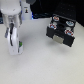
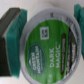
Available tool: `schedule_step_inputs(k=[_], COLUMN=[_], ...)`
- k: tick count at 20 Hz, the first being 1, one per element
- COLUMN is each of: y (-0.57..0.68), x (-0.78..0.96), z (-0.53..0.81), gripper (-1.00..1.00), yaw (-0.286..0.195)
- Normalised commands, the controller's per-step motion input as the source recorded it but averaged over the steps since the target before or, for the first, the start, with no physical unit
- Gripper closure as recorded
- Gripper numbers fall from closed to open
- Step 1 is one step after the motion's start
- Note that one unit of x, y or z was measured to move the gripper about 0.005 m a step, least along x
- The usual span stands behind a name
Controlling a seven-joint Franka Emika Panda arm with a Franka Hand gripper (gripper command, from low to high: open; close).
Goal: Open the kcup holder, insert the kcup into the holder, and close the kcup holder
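Note:
The kcup holder [image 1: 64,15] is a black box at the exterior view's right. Its drawer [image 1: 60,28] is pulled out, with red- and white-topped pods in round slots and a grey handle [image 1: 58,38] on its front. My gripper [image 1: 19,47] hangs at the exterior view's left, well apart from the holder and just above the white table. It is shut on the kcup [image 1: 21,46]. In the wrist view the kcup [image 2: 47,46] fills the frame, green round top facing the camera, and the gripper [image 2: 45,25] clamps it between teal pads [image 2: 13,27].
The white table [image 1: 45,65] runs between the gripper and the holder. Dark objects [image 1: 35,6] stand at the back edge, behind the arm.

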Motion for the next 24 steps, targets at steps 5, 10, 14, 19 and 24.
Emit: schedule_step_inputs(k=[5, 10, 14, 19, 24], y=[0.39, 0.57, 0.61, 0.65, 0.67], x=[0.25, 0.22, 0.25, 0.29, 0.3], z=[0.95, 0.82, 0.75, 0.67, 0.52], gripper=[1.0, 1.0, 1.0, 1.0, 1.0], yaw=[0.023, 0.042, 0.035, 0.026, 0.012])
